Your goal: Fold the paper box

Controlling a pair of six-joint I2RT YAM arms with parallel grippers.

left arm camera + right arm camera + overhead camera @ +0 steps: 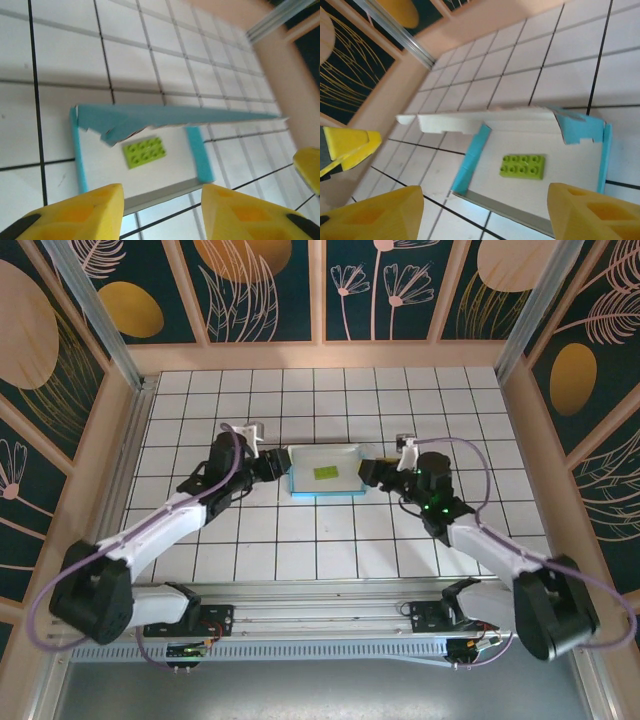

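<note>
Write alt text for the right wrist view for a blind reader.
A shallow paper box, white inside with teal flaps, lies on the white tiled table with a lime-green studded block on its floor. The right pincer shows two yellow fingertips at the bottom corners, spread wide, gripping nothing.

1. The table [300, 550] is a surface of white square tiles with dark grid lines; it takes up the middle of the top view; pale wooden edging [320, 355] borders its upper, left and right sides.
2. The paper box [345, 462] lies directly on the tiles, just above frame centre; white inside, teal along its edges.
</note>
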